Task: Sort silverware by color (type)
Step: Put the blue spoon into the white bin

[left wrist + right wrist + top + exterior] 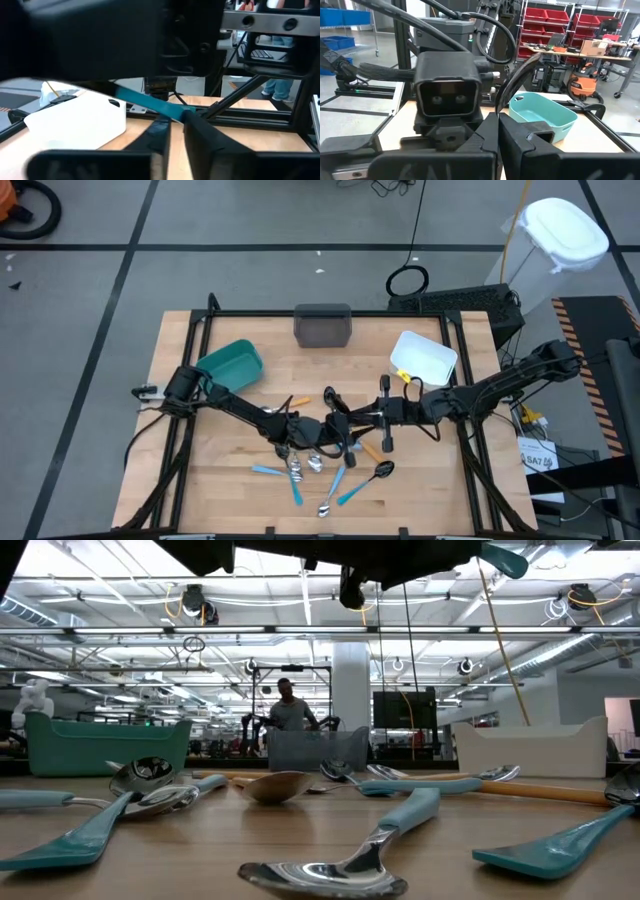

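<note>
desk [200, 480]: pale wooden top inside a black frame, carrying three bins and the scattered cutlery.
left arm [235, 406]: reaches from beside the teal bin toward the desk's centre.
right arm [500, 385]: reaches from beside the white bin toward the same centre, meeting the left arm there.
teal bin [232, 365]: near the left arm's base; also seen past the right claw in the right wrist view [542, 114].
grey bin [323, 327]: at the desk's far edge, between the teal and white bins.
white bin [424, 358]: on the right arm's side of the grey bin.
left claw [176, 125]: fingers narrowed onto a blue-handled utensil [145, 101], whose handle slants out from between them, lifted clear of the desk.
right claw [497, 122]: fingers pressed together, the dark head of the same utensil between them, facing the left arm's wrist just beside it.
silverware [320, 475]: most lies loose on the desk just nearer than the two claws, blue-handled spoons [345, 860] and forks mixed with plain metal ones.
orange-handled piece [298, 401]: lies just beyond the claws, toward the grey bin.
</note>
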`<state>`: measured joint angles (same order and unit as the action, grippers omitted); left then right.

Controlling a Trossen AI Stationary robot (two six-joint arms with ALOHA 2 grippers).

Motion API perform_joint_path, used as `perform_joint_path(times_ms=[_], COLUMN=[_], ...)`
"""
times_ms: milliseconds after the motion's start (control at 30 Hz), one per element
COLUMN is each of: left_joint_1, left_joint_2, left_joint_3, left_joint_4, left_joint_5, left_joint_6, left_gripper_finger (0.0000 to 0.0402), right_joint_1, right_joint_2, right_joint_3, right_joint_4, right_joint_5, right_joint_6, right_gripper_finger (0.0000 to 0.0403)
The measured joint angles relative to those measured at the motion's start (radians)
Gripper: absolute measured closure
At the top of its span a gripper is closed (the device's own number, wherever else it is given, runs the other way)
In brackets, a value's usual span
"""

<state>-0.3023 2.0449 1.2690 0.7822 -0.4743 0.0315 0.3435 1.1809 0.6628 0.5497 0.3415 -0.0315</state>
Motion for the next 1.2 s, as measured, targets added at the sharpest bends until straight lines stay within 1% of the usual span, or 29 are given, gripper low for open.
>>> perform_joint_path(times_ms=[67, 100, 367, 433, 533, 633, 733, 867, 933, 1000, 1100, 1200], left_joint_1=[0.001, 0.001, 0.0, 0.001, 0.01, 0.017, 0.022, 0.022, 0.022, 0.022, 0.02, 0.018], left_joint_2=[0.0, 0.0, 0.0, 0.0, 0.0, 0.0, 0.0, 0.0, 0.0, -0.001, -0.001, -0.002], left_joint_3=[0.0, 0.0, -0.001, -0.001, -0.001, -0.001, -0.001, -0.001, -0.001, -0.001, -0.001, -0.001], left_joint_4=[0.0, -0.001, -0.003, -0.003, -0.003, -0.002, -0.001, 0.003, 0.004, 0.011, 0.046, 0.062], left_joint_5=[0.002, 0.002, 0.007, 0.007, 0.011, 0.033, 0.053, 0.041, 0.025, 0.026, 0.027, 0.038], left_joint_6=[0.003, 0.007, 0.042, 0.032, -0.025, -0.055, -0.082, -0.094, -0.094, -0.097, -0.094, -0.072], left_gripper_finger=[0.039, 0.0394, 0.04, 0.04, 0.0397, 0.0372, 0.0329, 0.0271, 0.0252, 0.0242, 0.0241, 0.0263], right_joint_1=[0.0, 0.0, 0.012, 0.011, 0.011, 0.011, 0.012, 0.012, 0.012, 0.012, 0.012, 0.012], right_joint_2=[-0.001, -0.001, -0.001, -0.001, -0.001, -0.001, -0.001, -0.001, -0.001, -0.001, -0.001, -0.001], right_joint_3=[0.0, 0.0, 0.0, 0.0, 0.0, 0.0, 0.0, 0.0, 0.0, 0.0, 0.0, 0.0], right_joint_4=[0.0, 0.0, -0.015, -0.02, -0.024, -0.028, -0.029, -0.026, -0.025, -0.025, -0.022, -0.015], right_joint_5=[-0.003, -0.003, 0.003, 0.004, 0.013, 0.029, 0.029, 0.029, 0.029, 0.028, 0.026, 0.024], right_joint_6=[-0.001, -0.001, 0.0, 0.003, 0.004, 0.003, 0.003, -0.001, -0.001, -0.001, -0.003, -0.004], right_gripper_finger=[0.0402, 0.0402, 0.0402, 0.0402, 0.0402, 0.0402, 0.0402, 0.0403, 0.0403, 0.0403, 0.0403, 0.0403])
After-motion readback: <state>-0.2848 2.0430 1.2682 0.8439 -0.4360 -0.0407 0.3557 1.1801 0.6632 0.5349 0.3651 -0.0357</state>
